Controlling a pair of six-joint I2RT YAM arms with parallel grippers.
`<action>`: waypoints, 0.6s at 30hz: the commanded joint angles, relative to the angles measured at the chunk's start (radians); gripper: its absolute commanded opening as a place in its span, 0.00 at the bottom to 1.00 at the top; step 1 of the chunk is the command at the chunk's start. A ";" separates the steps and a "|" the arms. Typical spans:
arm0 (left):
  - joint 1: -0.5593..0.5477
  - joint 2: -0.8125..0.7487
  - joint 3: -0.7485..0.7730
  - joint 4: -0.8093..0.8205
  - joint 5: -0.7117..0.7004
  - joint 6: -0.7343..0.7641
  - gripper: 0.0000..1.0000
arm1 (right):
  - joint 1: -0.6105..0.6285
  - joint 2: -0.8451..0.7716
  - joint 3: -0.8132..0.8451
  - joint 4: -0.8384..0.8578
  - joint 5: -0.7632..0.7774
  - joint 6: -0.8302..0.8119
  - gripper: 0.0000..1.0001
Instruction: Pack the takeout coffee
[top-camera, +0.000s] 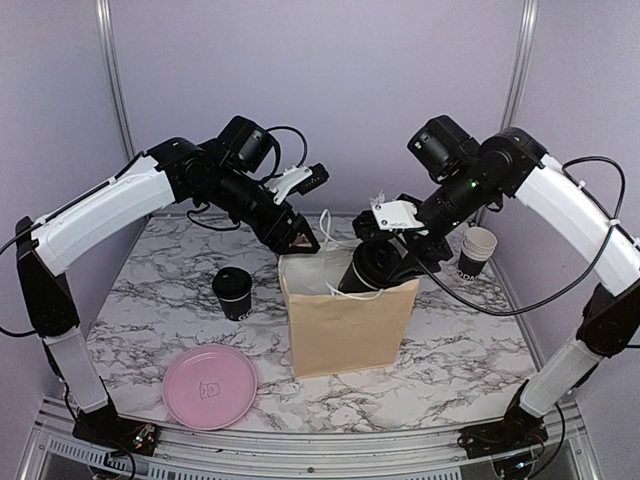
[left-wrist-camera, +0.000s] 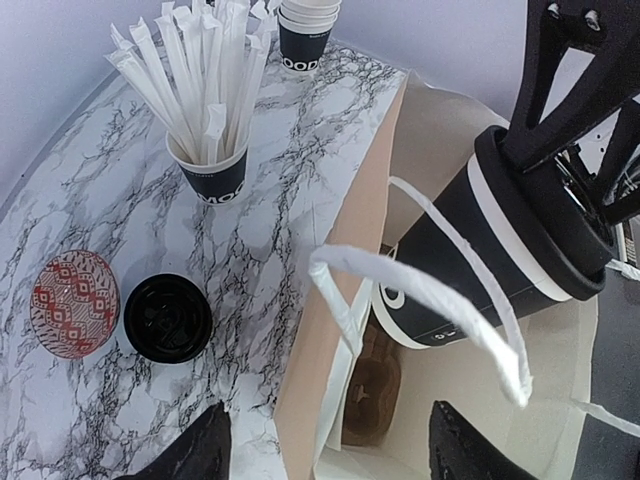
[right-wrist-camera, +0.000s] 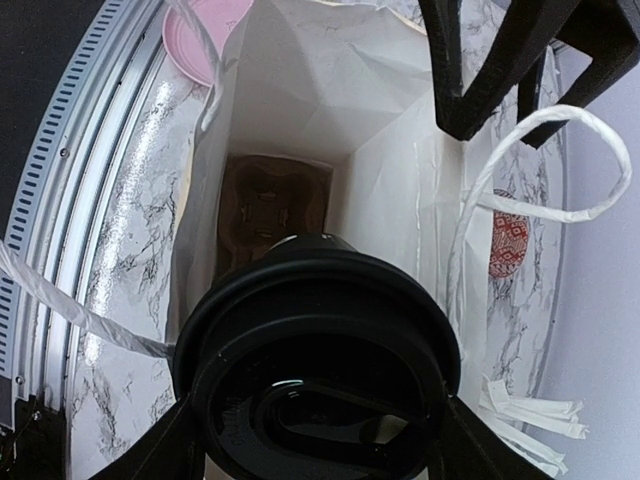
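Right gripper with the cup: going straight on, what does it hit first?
Probably the brown pulp cup carrier at the bottom of the tan paper bag; the held black lidded paper cup would touch it first.

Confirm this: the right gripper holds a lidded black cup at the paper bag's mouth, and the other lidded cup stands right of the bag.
Not right: the other lidded cup stands left of the paper bag in the top external view. The right gripper does hold a lidded black cup at its mouth.
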 joint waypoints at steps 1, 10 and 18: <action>-0.003 0.021 0.055 -0.028 0.013 0.017 0.70 | 0.022 -0.017 0.006 -0.008 0.023 0.017 0.43; -0.010 -0.013 0.071 -0.030 -0.022 0.017 0.77 | 0.037 -0.026 0.015 -0.009 0.042 0.027 0.43; -0.020 -0.105 0.112 -0.023 -0.145 0.009 0.93 | 0.096 -0.014 -0.004 -0.008 0.137 0.041 0.42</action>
